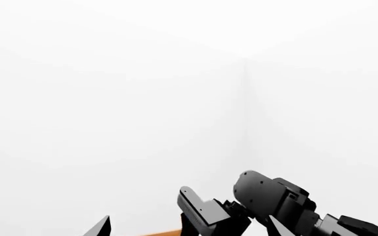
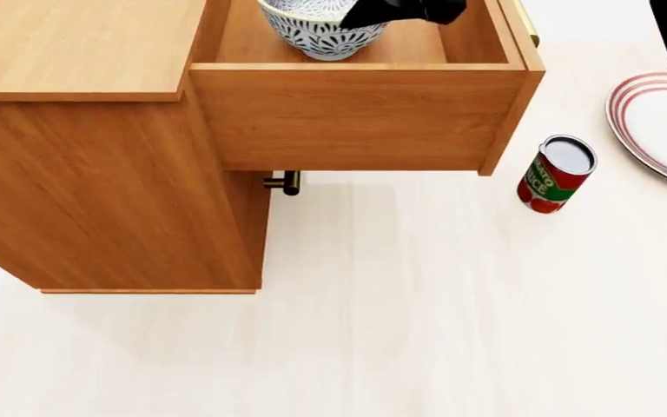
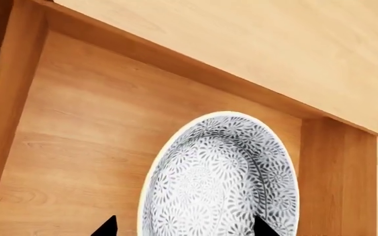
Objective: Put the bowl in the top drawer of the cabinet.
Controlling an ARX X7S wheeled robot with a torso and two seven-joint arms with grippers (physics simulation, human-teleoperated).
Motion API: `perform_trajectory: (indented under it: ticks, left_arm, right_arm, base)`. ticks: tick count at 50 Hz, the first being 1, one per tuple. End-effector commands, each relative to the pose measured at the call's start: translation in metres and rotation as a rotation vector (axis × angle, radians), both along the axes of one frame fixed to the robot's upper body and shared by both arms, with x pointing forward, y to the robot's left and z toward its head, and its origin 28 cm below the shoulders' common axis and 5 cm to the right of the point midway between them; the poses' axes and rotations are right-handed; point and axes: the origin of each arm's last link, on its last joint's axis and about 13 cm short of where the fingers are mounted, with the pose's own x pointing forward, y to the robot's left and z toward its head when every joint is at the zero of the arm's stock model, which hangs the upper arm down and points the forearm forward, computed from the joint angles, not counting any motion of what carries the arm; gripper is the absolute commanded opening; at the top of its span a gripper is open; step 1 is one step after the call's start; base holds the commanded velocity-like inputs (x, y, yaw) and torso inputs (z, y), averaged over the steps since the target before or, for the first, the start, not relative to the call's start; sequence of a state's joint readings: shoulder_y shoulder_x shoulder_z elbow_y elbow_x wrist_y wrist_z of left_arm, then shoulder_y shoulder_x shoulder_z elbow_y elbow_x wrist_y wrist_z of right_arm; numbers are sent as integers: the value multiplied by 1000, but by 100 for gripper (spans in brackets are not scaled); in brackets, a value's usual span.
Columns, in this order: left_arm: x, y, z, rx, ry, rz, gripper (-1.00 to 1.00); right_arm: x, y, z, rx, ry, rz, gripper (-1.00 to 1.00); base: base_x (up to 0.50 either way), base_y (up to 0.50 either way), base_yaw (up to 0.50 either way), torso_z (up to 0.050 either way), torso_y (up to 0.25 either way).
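Pale floor [image 2: 403, 330], white walls — bowl [image 2: 316, 30] in top drawer [image 2: 357, 113], both arms' jaws spread.

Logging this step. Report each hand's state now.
Left hand: nothing between its tips, empty, open.
Right hand: tips astride the bowl in the top drawer; grip cannot be told.

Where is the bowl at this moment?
In the head view, the bowl is inside the open top drawer, at the top centre, beside the right gripper.

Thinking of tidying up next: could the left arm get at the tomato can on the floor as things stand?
Probably yes. The can stands upright in open floor beside the pulled-out top drawer, nothing around it. But the left hand points at a blank wall, so it needs repositioning.
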State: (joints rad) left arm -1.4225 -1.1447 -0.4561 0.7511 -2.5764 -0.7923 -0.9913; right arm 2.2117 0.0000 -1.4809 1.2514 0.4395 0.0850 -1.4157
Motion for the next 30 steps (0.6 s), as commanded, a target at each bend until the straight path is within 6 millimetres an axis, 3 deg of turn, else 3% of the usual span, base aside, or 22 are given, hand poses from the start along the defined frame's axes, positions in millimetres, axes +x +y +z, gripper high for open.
perform_trajectory:
  ticks: [1, 15, 30]
  left_arm:
    - [2, 0, 0, -3, -9, -11, 100]
    - [-3, -1, 1, -13, -15, -38, 100]
    - [10, -2, 0, -26, -9, -61, 100]
  right_arm:
    - [-11, -2, 15, 8, -15, 2, 100]
    - [-31, -11, 40, 19, -49, 2, 100]
    - [-47, -25, 59, 92, -124, 68, 100]
  base:
    - [0, 0, 0, 0, 0]
    - [0, 0, 0, 0, 0]
    - [0, 0, 0, 0, 117]
